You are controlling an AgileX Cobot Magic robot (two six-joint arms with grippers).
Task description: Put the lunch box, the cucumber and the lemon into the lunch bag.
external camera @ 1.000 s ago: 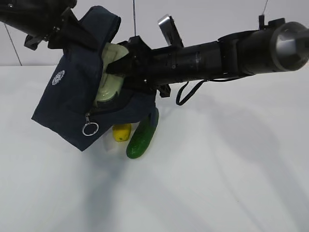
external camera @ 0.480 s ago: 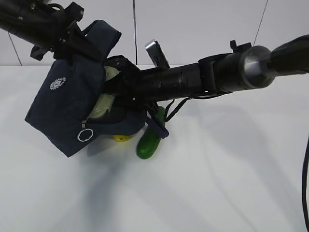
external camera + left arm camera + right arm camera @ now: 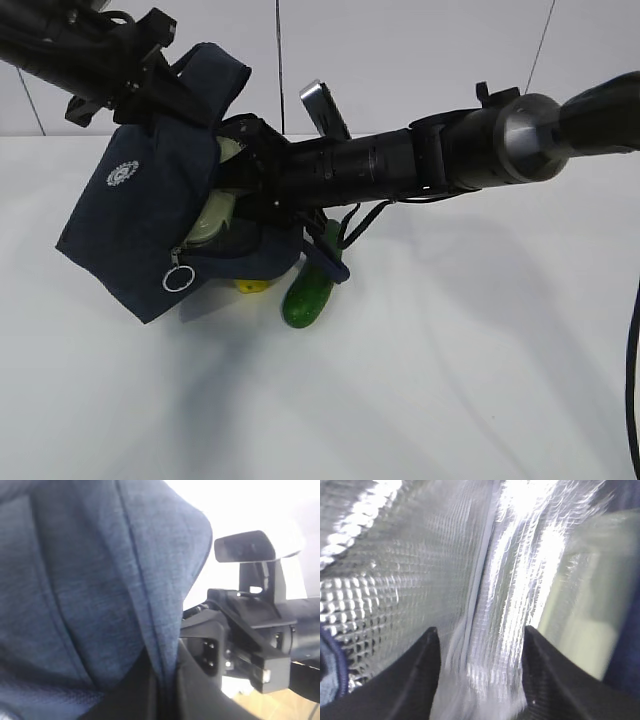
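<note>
the lunch bag point(image 3: 150, 225), a dark navy fabric bag, hangs tilted above the white table point(image 3: 450, 380), held up at its upper left by the left gripper point(image 3: 165, 95). in the left wrist view the navy fabric point(image 3: 90, 580) fills most of the frame and a fold of it runs down between the dark fingers point(image 3: 195, 685) at the bottom edge, so the left gripper is pinched on the bag's fabric. a metal ring pull point(image 3: 178, 279) hangs from the zipper on the bag's lower front.

the right arm point(image 3: 420, 160) reaches across from the right, and the right gripper point(image 3: 240, 165) sits at the bag's open mouth. the lunch box point(image 3: 212, 215), with its pale sage-green lid, is partly inside the opening, between that gripper's fingers. the right wrist view shows the bag's silver quilted lining point(image 3: 395, 570) close up, a pale green surface point(image 3: 580, 620) at the right, and two dark fingertips point(image 3: 420, 680) with the lunch box's clear body between them; the right gripper is still around the lunch box, only just starting to open.

the lemon point(image 3: 252, 285) lies on the table beneath the bag's lower edge, mostly hidden by it. the cucumber point(image 3: 308, 295) lies on the table just beside the lemon, to its right, its far end under the right arm. a dark strap point(image 3: 335, 265) hangs near the cucumber.
</note>
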